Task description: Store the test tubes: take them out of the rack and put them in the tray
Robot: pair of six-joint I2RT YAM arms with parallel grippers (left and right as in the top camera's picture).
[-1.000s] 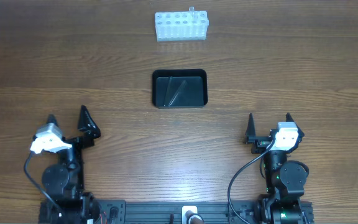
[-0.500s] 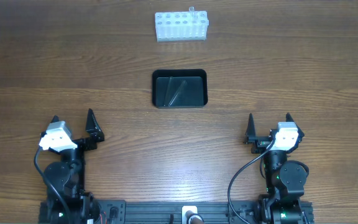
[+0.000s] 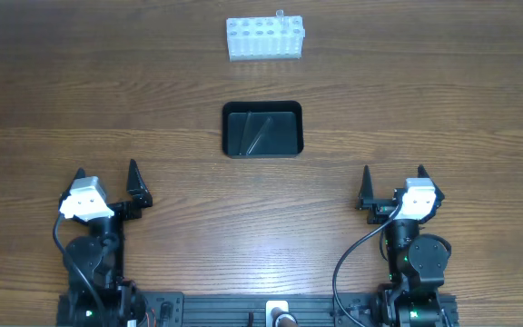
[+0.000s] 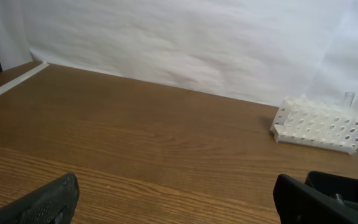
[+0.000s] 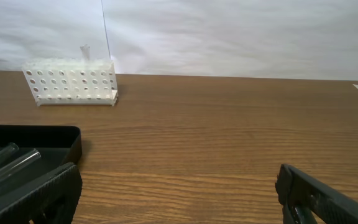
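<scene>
Black tray sits mid-table. Two clear test tubes lie inside it, slanted, side by side. The white rack stands beyond the tray, on the side away from the arm bases and apart from it. One upright tube stands in the rack's far row, right of the middle. The left gripper is on the tray's near side, off to its left and well apart, with fingers spread and nothing held. The right gripper is on the tray's near side, off to its right and well apart, with fingers spread and empty.
</scene>
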